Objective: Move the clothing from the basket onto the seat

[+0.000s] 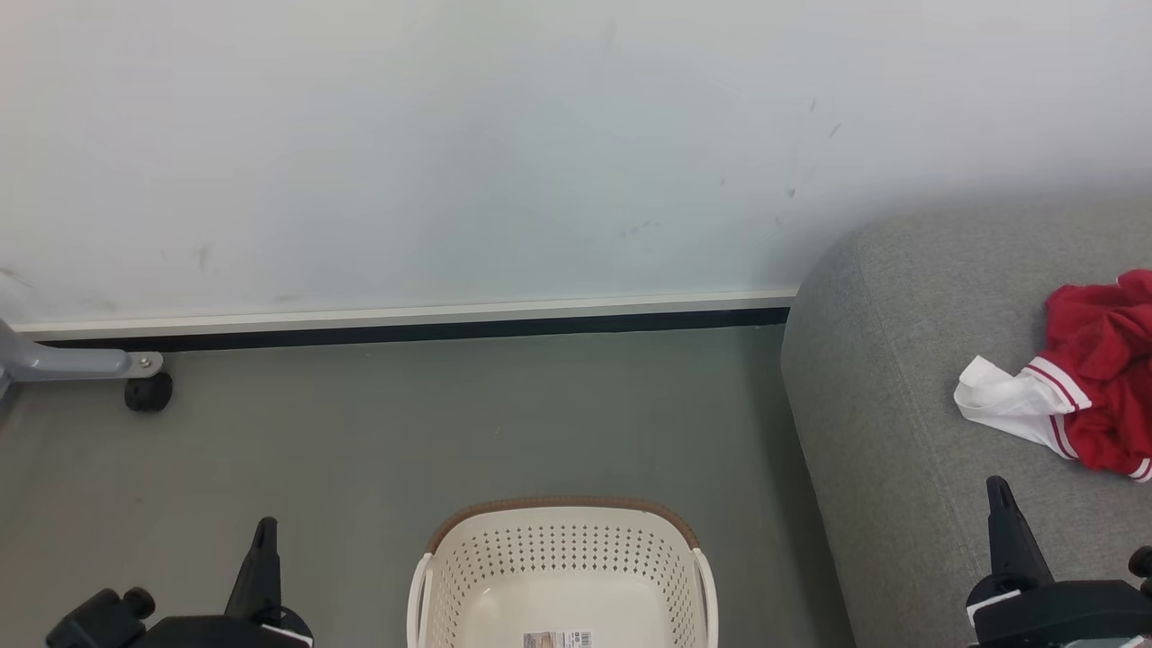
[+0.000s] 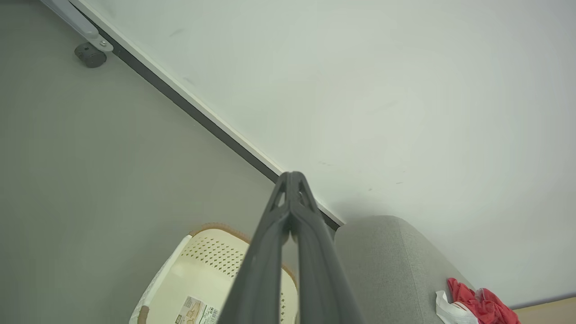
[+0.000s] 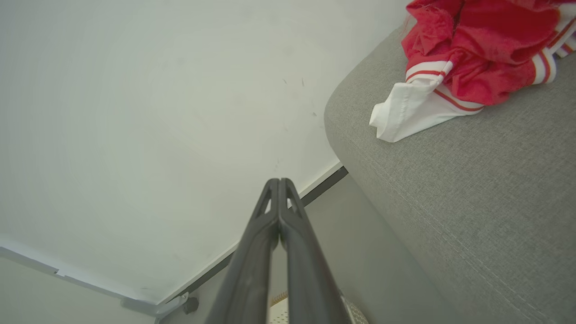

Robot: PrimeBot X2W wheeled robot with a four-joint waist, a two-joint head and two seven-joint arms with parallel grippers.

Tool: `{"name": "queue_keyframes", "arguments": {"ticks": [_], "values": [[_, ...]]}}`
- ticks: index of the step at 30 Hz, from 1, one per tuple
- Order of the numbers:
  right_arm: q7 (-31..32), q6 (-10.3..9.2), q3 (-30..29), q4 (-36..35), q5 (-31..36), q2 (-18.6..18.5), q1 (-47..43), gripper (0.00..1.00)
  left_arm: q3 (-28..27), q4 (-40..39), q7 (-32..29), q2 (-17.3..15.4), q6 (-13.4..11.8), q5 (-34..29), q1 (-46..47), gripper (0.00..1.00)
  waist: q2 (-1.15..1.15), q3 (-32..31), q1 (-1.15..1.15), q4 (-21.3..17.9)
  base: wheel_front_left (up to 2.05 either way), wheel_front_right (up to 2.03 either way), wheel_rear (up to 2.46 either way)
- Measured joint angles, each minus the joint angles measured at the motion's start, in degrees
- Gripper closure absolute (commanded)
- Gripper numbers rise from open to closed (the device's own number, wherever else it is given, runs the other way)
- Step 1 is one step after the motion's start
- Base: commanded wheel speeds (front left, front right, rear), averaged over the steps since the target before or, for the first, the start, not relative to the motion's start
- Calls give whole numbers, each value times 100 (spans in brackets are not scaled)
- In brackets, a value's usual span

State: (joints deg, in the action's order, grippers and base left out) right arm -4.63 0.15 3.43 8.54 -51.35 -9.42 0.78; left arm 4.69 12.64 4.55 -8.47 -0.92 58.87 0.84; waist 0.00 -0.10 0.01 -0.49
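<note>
On the grey seat (image 1: 900, 405), the red-and-white clothing (image 1: 1093, 378) lies crumpled, well apart from the basket (image 1: 558, 549) on the floor (image 1: 450, 423). The left gripper (image 1: 265, 526) and right gripper (image 1: 997, 490) have fingers pressed together, holding nothing.

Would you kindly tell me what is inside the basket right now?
Nothing but a barcode sticker shows on the bare cream floor of the basket. Its near end runs off the head view's bottom edge, so that part cannot be checked.

Plain white wall (image 1: 450, 135), a bit scuffed, dark baseboard (image 1: 405, 329) under it, grey floor (image 1: 450, 423), and a wheeled metal leg (image 1: 81, 363) far left.
</note>
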Motion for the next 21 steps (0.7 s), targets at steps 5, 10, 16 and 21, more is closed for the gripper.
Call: {"name": "queue_keyframes", "arguments": {"ticks": [5,10,16,21], "values": [[102,70,-99,77,-347,54,50,100,-78,15,-96,53,49,272,20,100,0,1,0,4,0,0,0],[185,137,-190,133,-689,113,103,100,-168,48,-189,103,143,576,25,100,0,3,0,8,0,0,0],[308,191,-305,223,-1101,192,113,100,-265,96,-303,157,201,918,102,100,0,4,-1,13,0,0,0],[396,246,-403,288,-1446,243,143,100,-357,126,-396,218,266,1202,113,100,0,6,-1,18,0,0,0]]}}
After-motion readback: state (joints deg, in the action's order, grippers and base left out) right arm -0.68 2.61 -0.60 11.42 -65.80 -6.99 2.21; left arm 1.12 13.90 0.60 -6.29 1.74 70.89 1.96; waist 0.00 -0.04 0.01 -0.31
